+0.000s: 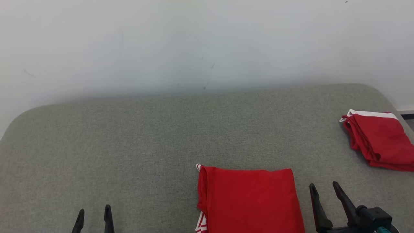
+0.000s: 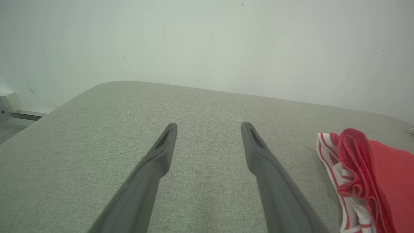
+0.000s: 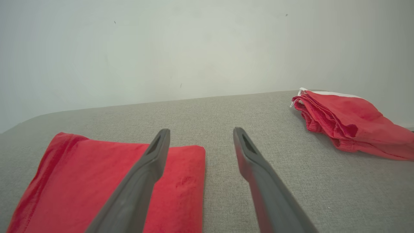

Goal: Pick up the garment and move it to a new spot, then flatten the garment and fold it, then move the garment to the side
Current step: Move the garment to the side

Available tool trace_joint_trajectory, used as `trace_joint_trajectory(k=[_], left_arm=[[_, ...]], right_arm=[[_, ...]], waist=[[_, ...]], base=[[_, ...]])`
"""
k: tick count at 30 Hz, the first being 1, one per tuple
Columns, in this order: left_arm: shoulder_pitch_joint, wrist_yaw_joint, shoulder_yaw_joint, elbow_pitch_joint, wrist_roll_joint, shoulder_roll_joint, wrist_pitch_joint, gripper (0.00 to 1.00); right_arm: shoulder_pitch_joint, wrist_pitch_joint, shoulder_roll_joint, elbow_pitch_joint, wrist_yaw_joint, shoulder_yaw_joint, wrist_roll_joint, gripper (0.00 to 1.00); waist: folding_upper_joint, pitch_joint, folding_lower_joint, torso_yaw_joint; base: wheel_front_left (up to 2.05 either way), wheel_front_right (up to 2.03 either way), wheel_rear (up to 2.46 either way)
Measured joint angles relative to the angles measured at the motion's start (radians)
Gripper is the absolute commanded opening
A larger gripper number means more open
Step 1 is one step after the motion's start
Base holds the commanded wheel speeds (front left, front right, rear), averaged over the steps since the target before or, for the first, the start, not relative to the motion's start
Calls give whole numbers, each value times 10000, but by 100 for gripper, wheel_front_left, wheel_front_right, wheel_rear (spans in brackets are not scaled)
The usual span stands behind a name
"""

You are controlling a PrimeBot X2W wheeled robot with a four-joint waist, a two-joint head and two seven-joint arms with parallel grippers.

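- Location: the red garment (image 1: 249, 200) lies folded into a neat rectangle on the grey fabric worktop (image 1: 145, 145), at the near edge and right of centre. Its near part runs out of the head view.
- Left end effector (image 1: 94, 210): fingers apart, nothing between them, over bare fabric and well apart from the garment's left edge.
- Right end effector (image 1: 323, 185): fingers apart and empty, just beside the garment's right edge. In the right wrist view one finger overlaps the garment's corner; contact cannot be confirmed.
- Assessment: flattening and folding appear complete. The step in hand is judged to be the move to the side.
- Destination: a second red garment (image 1: 378, 142) sits folded at the far right of the worktop, near its edge. A spot beside it or on it seems the likely target, though this is not certain.
- Grip: take the fold with both end effectors, one at each side, pinching all layers together. The left edge shows loose layers and striped trim (image 2: 326, 152); a grip on the top layer alone would likely open the fold.
- Carry: keep it low and level, both arms at the same pace, so the cloth neither sags nor stretches.
- Risk: the cloth looks thin and limp, and the worktop cover looks rough. Dragging would likely bunch the lower layers, so lift clear before travelling sideways.
- Release: set down flat, short of the worktop's right edge, then let go and withdraw straight back.
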Motion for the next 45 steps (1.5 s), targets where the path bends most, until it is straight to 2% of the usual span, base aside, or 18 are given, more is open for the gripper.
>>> trace_joint_trajectory(k=[3,6,11,13,18,26,31,38,39,40,41,45], left_arm=[[3,2,-12,-4,-31,0,0,100],[22,13,-36,-21,-52,0,0,100],[66,59,-88,-79,-144,2,0,100],[70,86,-190,-127,-203,0,0,100],[16,90,-454,-196,-305,-2,0,100],[-191,90,-662,-295,-334,-2,0,100],[-375,82,-688,-336,-370,-2,0,100],[-580,75,-792,-366,-410,-2,0,100],[-606,77,-802,-376,-422,-2,0,100],[-624,79,-817,-391,-431,-2,0,100],[-630,84,-823,-405,-435,-2,0,100],[-647,104,-871,-514,-564,-2,0,100]], right_arm=[[-37,38,42,119,0,0,257,100],[-188,639,69,265,0,21,525,100],[-504,2871,86,548,-2,-276,742,100],[-778,4192,182,451,-2,-445,683,100],[-989,5954,265,316,-2,-800,654,100],[-1318,7519,355,224,-2,-1267,449,100],[-1496,7956,462,405,-2,-1442,393,100],[-1787,9150,474,798,-2,-1605,31,100],[-1826,9300,454,786,-2,-1582,-21,85],[-1860,9421,407,755,-2,-1546,-35,36],[-1892,9478,343,702,-2,-1467,-42,0],[-2139,9678,15,497,0,-1024,-52,0]], waist=[[0,-5,0,-4],[0,16,0,-14],[0,98,0,-6],[0,182,0,40],[0,362,0,239],[0,828,0,707],[1,1087,1,967],[-1,1415,0,1386],[-1,1443,0,1430],[-1,1468,0,1464],[-1,1494,0,1486],[0,1583,1,1513]], base=[[0,0,0],[0,0,0],[0,0,0],[0,0,0],[0,0,0],[0,0,0],[0,0,0],[0,0,0],[0,0,0],[0,0,0],[0,0,0],[0,0,0]])
